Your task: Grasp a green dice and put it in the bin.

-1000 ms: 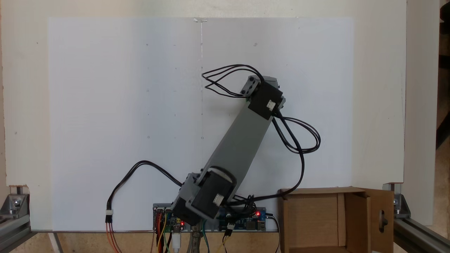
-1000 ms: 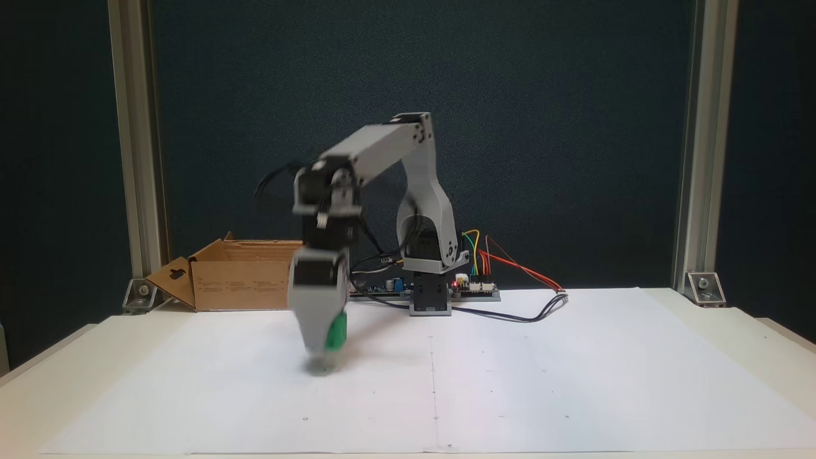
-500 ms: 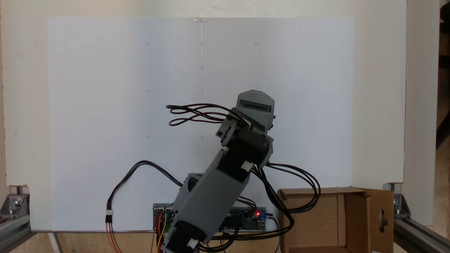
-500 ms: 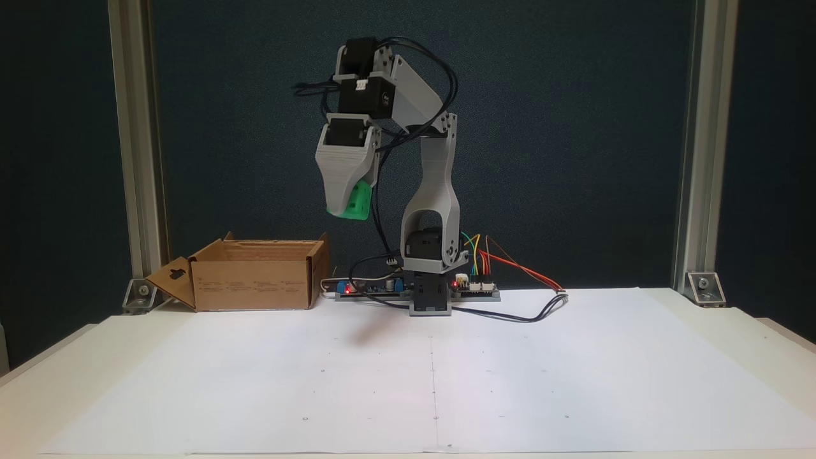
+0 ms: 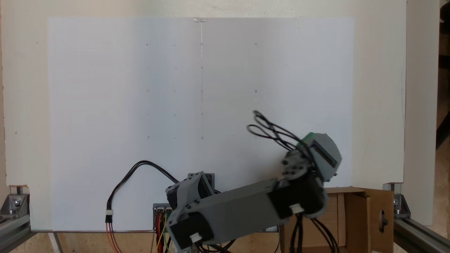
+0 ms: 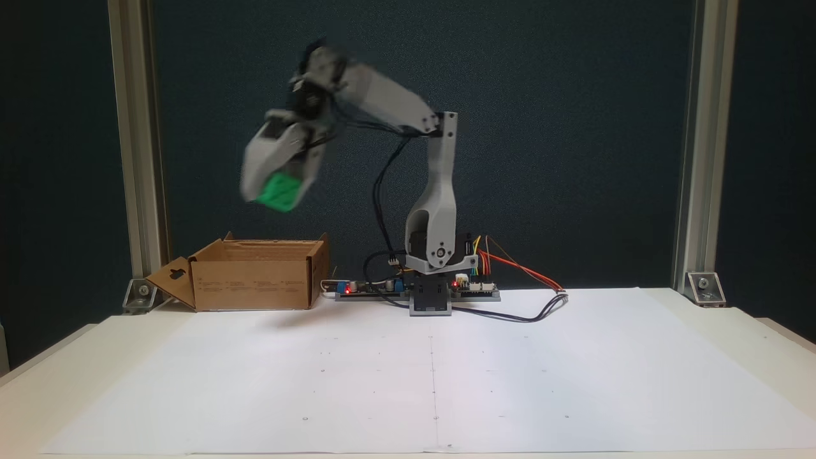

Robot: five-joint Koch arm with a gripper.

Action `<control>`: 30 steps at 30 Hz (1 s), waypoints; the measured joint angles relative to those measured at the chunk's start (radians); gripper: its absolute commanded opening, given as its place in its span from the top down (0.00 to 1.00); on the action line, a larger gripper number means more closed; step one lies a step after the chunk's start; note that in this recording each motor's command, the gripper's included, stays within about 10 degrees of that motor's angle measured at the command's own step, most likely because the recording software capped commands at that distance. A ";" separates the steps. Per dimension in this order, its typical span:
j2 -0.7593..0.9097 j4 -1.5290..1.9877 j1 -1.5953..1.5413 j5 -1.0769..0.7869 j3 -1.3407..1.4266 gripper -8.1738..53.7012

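Seen from the front fixed view, near to far, with the bin as landmark. White paper sheet (image 6: 446,382) spread over the table (image 6: 38,389), ending just short of the bin. Bin (image 6: 255,280): brown cardboard, open top, set on the table at the sheet's far left corner; flap with keyhole cutout (image 6: 173,280) folded out on its left side. Arm base (image 6: 433,287) and circuit boards (image 6: 363,288) to the right of the bin, with red lights lit. Gripper (image 6: 271,194) raised well above the table, slightly blurred, tips angled down toward it. Dice (image 6: 278,192) clamped between the jaws, clear of the bin, not yet above its opening.

Seen from the top-down fixed view: bin (image 5: 355,200) at lower right, keyhole flap (image 5: 382,219) on its right. Gripper body over the bin's upper left edge; green sliver of dice (image 5: 306,137) at its top left rim.
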 measured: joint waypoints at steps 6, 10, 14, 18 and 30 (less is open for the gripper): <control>-0.138 -0.043 0.288 0.000 -0.103 0.68; -0.207 -0.038 0.448 0.000 -0.112 0.68; -0.264 -0.017 0.537 -0.002 -0.114 0.68; -0.290 -0.011 0.595 -0.006 -0.095 0.68; -0.342 -0.020 0.640 -0.064 0.020 0.27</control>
